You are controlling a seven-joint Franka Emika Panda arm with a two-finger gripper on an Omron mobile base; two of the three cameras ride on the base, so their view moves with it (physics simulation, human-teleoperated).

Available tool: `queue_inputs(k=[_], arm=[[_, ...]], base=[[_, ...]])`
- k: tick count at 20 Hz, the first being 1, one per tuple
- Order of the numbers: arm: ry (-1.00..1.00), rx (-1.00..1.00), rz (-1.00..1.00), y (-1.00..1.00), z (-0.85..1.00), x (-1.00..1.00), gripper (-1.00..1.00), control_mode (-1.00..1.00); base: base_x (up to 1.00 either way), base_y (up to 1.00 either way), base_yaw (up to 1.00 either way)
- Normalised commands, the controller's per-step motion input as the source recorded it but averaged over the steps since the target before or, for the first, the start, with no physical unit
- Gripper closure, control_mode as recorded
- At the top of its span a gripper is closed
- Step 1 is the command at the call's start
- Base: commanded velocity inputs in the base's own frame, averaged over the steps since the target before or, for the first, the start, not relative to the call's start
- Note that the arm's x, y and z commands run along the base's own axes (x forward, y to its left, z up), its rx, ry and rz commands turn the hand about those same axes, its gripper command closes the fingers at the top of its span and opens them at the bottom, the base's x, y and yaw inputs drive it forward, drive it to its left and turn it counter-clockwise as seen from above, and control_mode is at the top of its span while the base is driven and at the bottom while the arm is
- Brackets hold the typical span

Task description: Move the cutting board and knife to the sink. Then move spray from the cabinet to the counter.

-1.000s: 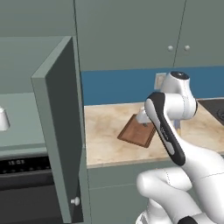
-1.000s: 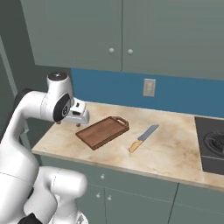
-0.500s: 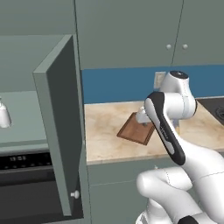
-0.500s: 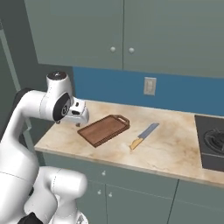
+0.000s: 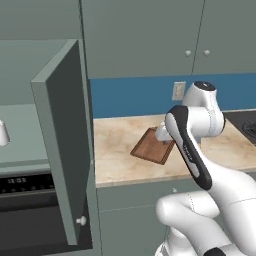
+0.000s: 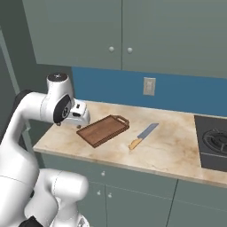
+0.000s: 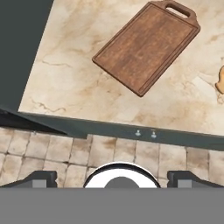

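The dark brown cutting board (image 6: 103,130) lies on the beige counter (image 6: 177,150), its loop handle toward the wall. The knife (image 6: 142,135) lies just right of it, with its orange handle toward the counter's front. My gripper (image 6: 79,123) hangs open and empty short of the board, in front of the counter. In the hand view the board (image 7: 146,46) lies ahead, the knife handle (image 7: 220,81) is at the right edge, and the fingertips (image 7: 41,177) stand wide apart. The cabinet door (image 5: 65,145) is open, and the pale spray (image 5: 2,134) sits inside, cut off by the frame edge. The sink is out of view.
A black stovetop (image 6: 213,142) borders the counter on the right. Wall cabinets with round knobs (image 6: 119,31) hang above, over a blue backsplash with an outlet (image 6: 149,86). The black oven (image 5: 30,210) sits below the spray's shelf. The open door juts out past the counter's left end.
The whole picture has shifted slightly in both base views, so the base has moved a little. The arm keeps its pose and the gripper stays open. Board and knife lie unmoved.
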Motion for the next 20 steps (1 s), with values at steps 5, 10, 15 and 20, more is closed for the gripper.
queue_inputs(k=[5, 10, 15, 20], arm=[[0.0, 0.03, 0.0, -0.15, -0.13, 0.33, -1.0, -1.0], [-0.02, 0.01, 0.01, -0.18, -0.28, 0.51, -1.0, -1.0], [-0.09, 0.0, 0.02, -0.15, -0.32, 0.54, -1.0, -1.0], [-0.03, 0.0, 0.02, -0.08, -0.22, 0.52, -1.0, -1.0]], base=[[0.09, -0.03, 0.0], [0.0, 0.0, 0.0], [0.0, 0.0, 0.0], [0.0, 0.0, 0.0]])
